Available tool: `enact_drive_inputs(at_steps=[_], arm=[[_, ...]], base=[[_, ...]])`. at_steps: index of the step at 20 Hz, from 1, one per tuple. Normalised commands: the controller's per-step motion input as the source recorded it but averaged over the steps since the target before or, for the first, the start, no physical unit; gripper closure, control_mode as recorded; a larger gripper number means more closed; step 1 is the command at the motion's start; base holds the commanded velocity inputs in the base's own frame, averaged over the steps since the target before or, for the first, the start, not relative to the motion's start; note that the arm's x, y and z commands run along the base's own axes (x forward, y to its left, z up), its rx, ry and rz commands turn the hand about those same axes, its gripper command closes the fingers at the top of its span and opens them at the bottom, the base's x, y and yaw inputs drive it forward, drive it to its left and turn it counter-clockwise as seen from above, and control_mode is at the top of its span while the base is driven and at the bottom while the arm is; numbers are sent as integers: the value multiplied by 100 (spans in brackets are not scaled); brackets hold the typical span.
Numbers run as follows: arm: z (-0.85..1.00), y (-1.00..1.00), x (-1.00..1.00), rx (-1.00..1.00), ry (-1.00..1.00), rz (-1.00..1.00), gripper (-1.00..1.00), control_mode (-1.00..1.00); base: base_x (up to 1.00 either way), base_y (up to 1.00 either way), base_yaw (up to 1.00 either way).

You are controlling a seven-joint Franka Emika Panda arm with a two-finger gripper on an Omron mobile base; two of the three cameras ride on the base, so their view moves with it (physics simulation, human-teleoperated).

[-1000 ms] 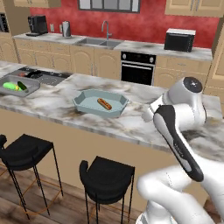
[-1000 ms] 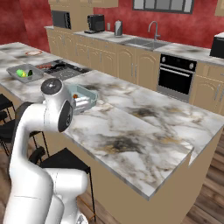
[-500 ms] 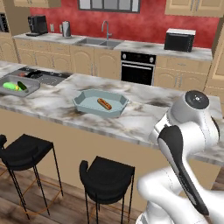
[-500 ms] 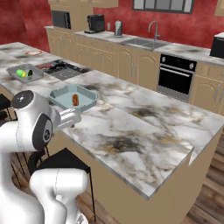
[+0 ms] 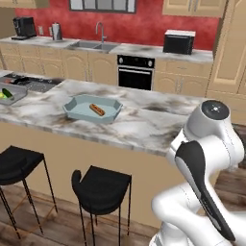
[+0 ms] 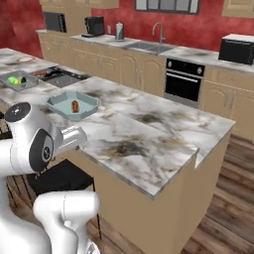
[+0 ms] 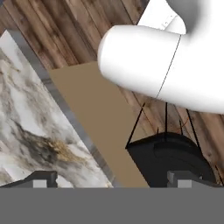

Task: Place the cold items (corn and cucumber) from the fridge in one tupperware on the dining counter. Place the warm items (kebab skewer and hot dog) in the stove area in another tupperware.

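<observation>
**Still short one warm item, and my jaws are pointing the wrong way**

Right now I am hanging with my gripper spread as wide as it goes, gripping nothing, its tips looking down past the counter edge at a black stool and the wood floor.

Off beyond my jaws, well along the marble dining counter, the pale blue tupperware is sitting with the hot dog lying inside it, long axis slanting across the tray. I am judging that the kebab skewer is not yet in there; I cannot make it out. Farther off that same way, a second tupperware is holding green items.

So the work is lying away from my open jaws, toward the stove.
</observation>
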Motion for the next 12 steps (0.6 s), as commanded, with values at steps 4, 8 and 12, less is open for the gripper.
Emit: enact_drive_inputs(at_steps=[4, 8, 12], arm=[[0, 0, 0, 0, 0, 0, -100, 100], [0, 0, 0, 0, 0, 0, -100, 100], [0, 0, 0, 0, 0, 0, -100, 100]], base=[[-20, -34, -48], [0, -45, -54], [4, -59, -51]])
